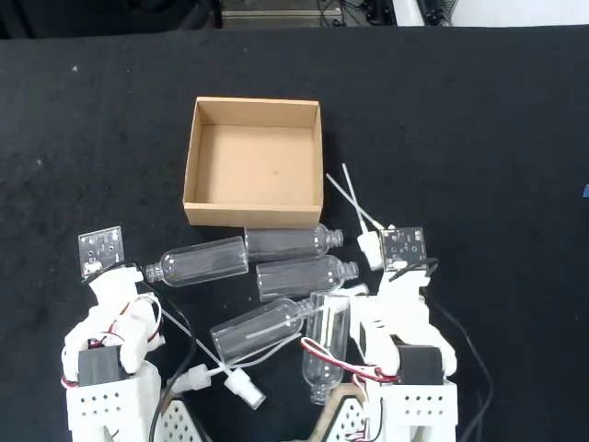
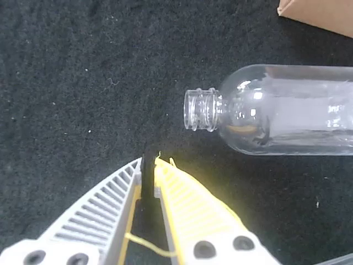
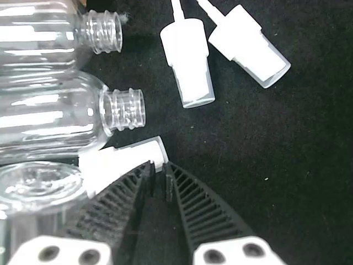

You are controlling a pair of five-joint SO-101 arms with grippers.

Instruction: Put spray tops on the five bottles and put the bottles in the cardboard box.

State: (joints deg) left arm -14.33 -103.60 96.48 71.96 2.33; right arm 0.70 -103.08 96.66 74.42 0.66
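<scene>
Clear bottles [image 1: 198, 261] beside cardboard box [image 1: 248, 215], left fingers [image 2: 182, 204], right fingers [image 3: 207, 210] seemingly closed

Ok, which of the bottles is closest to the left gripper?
The leftmost bottle in the high view. Its uncapped neck points toward the left gripper, while the rest lie farther right.

Both arms are folded low, side by side, wrists pitched downward. Left gripper [image 2: 149, 162]: jaws closed together. Right gripper [image 3: 160, 167]: jaws closed together.

Closed pincer [image 3: 160, 171], two spray tops [image 3: 190, 61], bottles [image 3: 49, 116]
</scene>
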